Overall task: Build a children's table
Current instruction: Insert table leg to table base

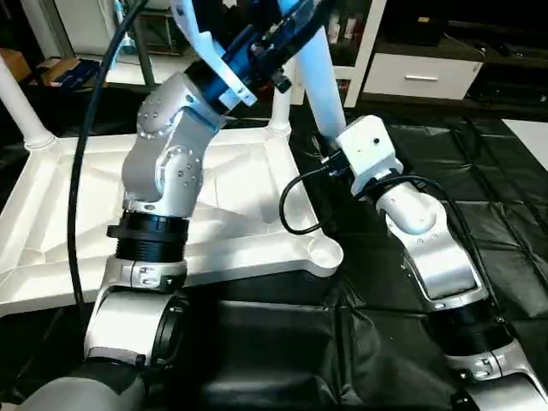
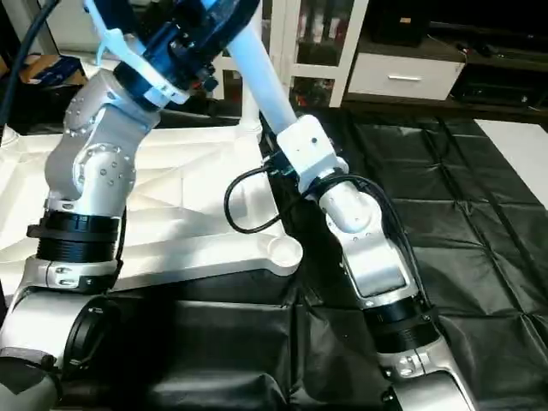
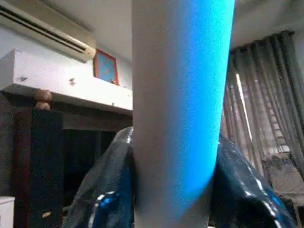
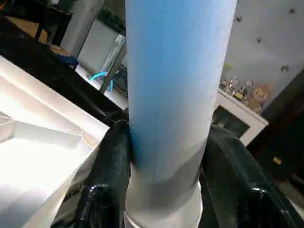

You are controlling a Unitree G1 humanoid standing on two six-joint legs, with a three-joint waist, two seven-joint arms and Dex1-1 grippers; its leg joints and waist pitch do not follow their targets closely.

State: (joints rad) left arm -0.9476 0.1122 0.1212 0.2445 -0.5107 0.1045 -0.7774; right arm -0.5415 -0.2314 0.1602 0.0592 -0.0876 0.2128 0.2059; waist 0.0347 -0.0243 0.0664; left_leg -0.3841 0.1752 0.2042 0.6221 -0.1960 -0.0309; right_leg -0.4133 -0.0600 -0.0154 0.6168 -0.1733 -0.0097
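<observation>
The children's table top (image 1: 248,248) lies upside down, ribs up, on black sheeting. One white leg (image 1: 19,107) stands in its far left corner and another leg (image 1: 280,107) stands in its far right corner. A third leg (image 1: 321,81) hangs tilted above the top's right edge, held by my right arm. My left gripper (image 1: 267,43) is opening around its upper part, with a black finger (image 3: 107,190) on each side. My right gripper (image 4: 166,180) is shut on it lower down, near the end, just right of the top's edge. The near right corner socket (image 1: 326,251) shows as an open round cup.
Black crinkled sheeting (image 1: 479,171) covers the ground around and right of the top. A black cable (image 1: 291,214) loops from my right wrist over the top's right rim. A white drawer cabinet (image 1: 419,75) and shelving stand at the back.
</observation>
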